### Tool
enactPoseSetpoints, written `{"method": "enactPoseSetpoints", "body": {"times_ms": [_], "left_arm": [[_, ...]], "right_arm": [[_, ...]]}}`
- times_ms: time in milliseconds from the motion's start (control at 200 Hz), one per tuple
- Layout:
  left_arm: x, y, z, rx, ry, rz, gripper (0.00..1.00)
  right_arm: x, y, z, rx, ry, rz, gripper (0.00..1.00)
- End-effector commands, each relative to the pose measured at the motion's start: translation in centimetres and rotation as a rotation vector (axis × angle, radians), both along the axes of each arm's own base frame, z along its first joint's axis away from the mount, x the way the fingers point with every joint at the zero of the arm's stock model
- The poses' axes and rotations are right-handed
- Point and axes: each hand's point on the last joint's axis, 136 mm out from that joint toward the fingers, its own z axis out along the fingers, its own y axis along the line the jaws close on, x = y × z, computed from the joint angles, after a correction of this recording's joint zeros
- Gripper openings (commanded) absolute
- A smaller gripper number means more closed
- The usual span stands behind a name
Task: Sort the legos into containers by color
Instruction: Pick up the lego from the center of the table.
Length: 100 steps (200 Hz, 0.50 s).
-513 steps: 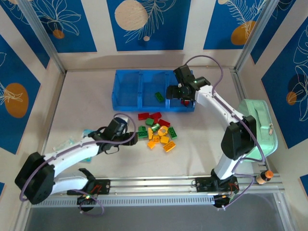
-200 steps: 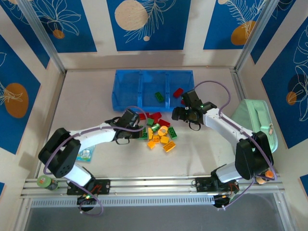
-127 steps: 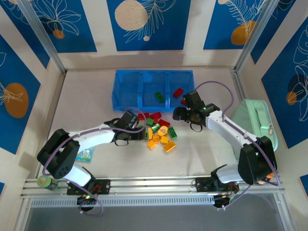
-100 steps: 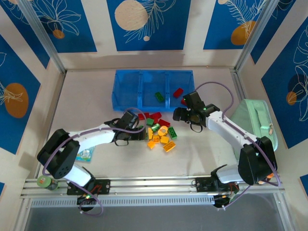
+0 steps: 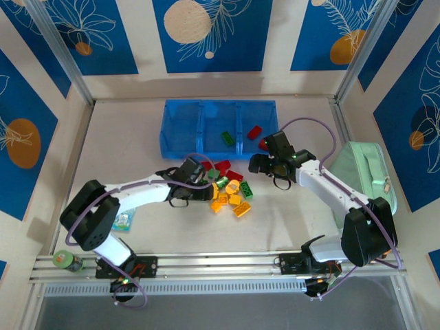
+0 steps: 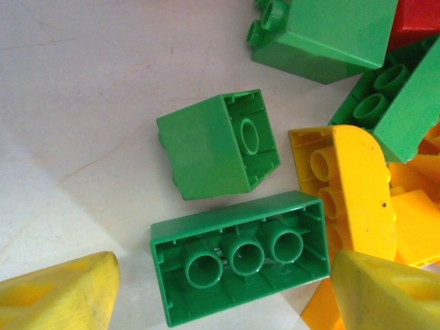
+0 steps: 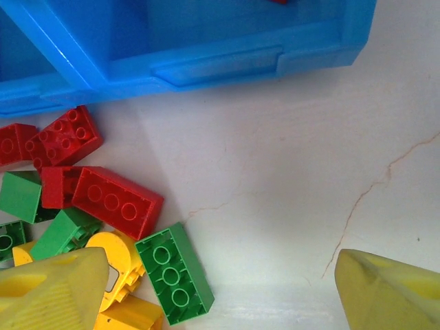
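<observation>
The containers [image 5: 165, 132], three joined bins of translucent blue plastic with thin dividers, are set near the middle of the bench's far edge. A green brick [image 5: 227, 138] is seen in the middle bin and a red brick [image 5: 254, 131] in the right one. The remaining legos [image 5: 228, 190] are heaped loosely at the centre of the bench [image 5: 124, 137], a pale matte surface veined with fine cracks.

The left fingers [image 5: 203, 188] are lowered at the left edge of the heap and are held spread apart, with nothing gripped. Between their blunt yellow tips [image 6: 58, 295] an oblong green brick [image 6: 237, 265] is laid upside down, its hollow underside and three round tubes exposed. Bare bench is seen between it and one tip; contact at the other cannot be judged. Just beyond, a squarish green brick [image 6: 213, 148] is tipped on its side, and a glossy yellow brick with a rounded end [image 6: 354, 185] is lodged beside it.

The right fingers [image 5: 257, 163] are poised between the heap and the right bin, spread wide and empty. Beside one ribbed yellow tip [image 7: 51, 292], an upside-down red oblong brick [image 7: 117, 203] and an upside-down green one [image 7: 173, 275] are found. A mint-green pouch [image 5: 368, 175] is propped at the bench's right edge.
</observation>
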Motion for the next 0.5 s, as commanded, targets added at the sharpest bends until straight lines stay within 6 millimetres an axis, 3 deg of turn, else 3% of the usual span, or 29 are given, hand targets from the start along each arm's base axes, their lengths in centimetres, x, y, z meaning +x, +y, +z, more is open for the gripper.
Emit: {"method": "enactPoseSetpoints", "body": {"times_ms": [0,285,495], "left_arm": [[0.1,-0.2,-0.2,0.033,0.006,-0.012,0.80],[0.1,-1.3,-0.3,0.038,0.014,-0.035,0.80],[0.1,-1.0,-1.1,0.081,0.029,-0.031,0.80]], "right_arm": [[-0.4,-0.4,0.3,0.017,-0.006,-0.020,0.86],[-0.6,-0.8,0.0,0.023,-0.006,-0.031,0.86],[-0.8,-1.2,-0.1,0.027,-0.006,-0.040,0.86]]}}
